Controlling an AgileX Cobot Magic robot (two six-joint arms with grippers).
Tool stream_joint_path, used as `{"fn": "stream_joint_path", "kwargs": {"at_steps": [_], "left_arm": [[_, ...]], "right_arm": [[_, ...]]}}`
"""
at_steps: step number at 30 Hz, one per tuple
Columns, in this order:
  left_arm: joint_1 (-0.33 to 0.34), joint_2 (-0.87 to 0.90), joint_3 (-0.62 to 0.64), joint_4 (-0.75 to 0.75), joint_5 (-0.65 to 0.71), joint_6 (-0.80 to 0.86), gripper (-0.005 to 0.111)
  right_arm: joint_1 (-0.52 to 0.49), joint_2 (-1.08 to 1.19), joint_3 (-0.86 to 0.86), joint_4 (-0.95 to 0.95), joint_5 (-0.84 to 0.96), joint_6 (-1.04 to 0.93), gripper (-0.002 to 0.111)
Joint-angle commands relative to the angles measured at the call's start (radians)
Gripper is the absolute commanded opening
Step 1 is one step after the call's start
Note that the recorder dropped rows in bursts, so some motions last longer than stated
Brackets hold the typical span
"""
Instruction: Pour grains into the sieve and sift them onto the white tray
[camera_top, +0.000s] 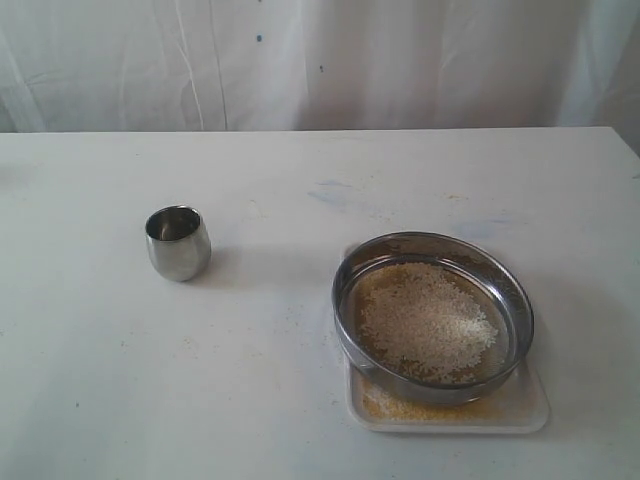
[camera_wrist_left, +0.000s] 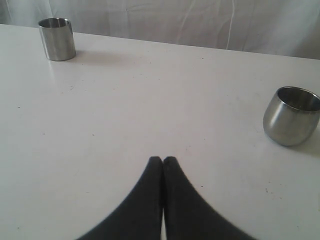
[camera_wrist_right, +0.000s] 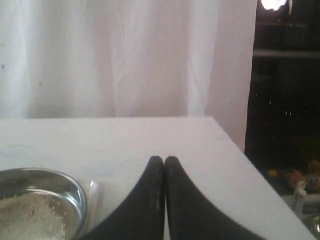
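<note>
On the white table (camera_top: 300, 180), toward its right-front part in the ext. view, the sieve (camera_top: 433, 315) sits on the white tray (camera_top: 530, 410). The tray's near edge & corners poke out from under the steel rim.

The grains (camera_top: 428, 322) lie inside the sieve: a whitish rice-like heap in the ctr, w/ yellowish fines around it on the mesh. More yellow fines show on the tray below the sieve's near rim.

A small rounded steel cup (camera_top: 178, 242) stands upright, mouth up, well apart from the sieve on the left half of the table.

Arms are seen only via the wrist cams.

L gripper (camera_wrist_left: 163, 160): the black fingers (camera_wrist_left: 145, 200) are pressed together tip to tip w/ nothing btwn them. It is held well above bare tabletop, pointing across it toward the curtain. The rounded cup is ahead & off to one side, clear of the tips. A straight-sided steel cup (camera_wrist_left: 57, 38) stands farther off on the other side, near the far edge.

R gripper (camera_wrist_right: 164, 160): its fingers are clenched the same way & empty, aimed level across the table at the curtain (camera_wrist_right: 100, 60). The sieve rim w/ grains & a strip of tray lie below & to one side of the fingers. Neither finger touches the tray. The table corner is ahead, w/ a dark room beyond it.
</note>
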Motion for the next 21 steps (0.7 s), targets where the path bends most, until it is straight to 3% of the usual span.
{"fn": "stream_joint_path", "kwargs": {"at_steps": [1, 21], "left_arm": [[0.001, -0.005, 0.002, 0.006, -0.004, -0.001, 0.000], [-0.003, -0.005, 0.002, -0.004, 0.022, -0.001, 0.000]], "right_arm": [[-0.005, -0.004, 0.015, -0.008, 0.210, 0.058, 0.000], [-0.005, -0.004, 0.015, -0.010, 0.265, 0.058, 0.000]]}}
